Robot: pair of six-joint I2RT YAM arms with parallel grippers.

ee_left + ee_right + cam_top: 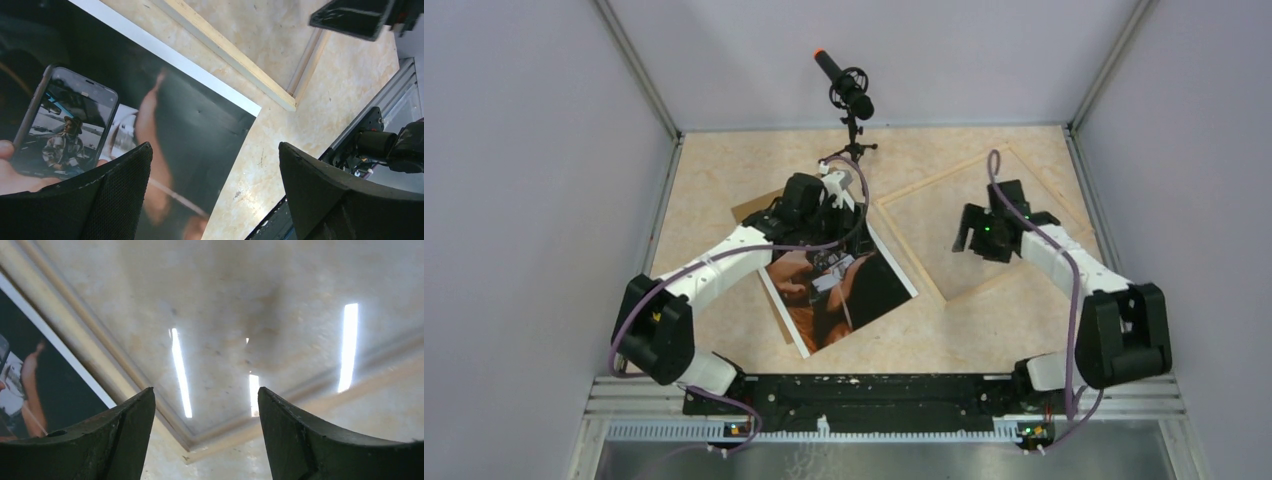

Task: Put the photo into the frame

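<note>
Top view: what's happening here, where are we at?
The photo lies face up on the table, just left of the frame and not yet in it. The left gripper hangs open over the photo, holding nothing. The right gripper hangs open over the inside of the frame.
</note>
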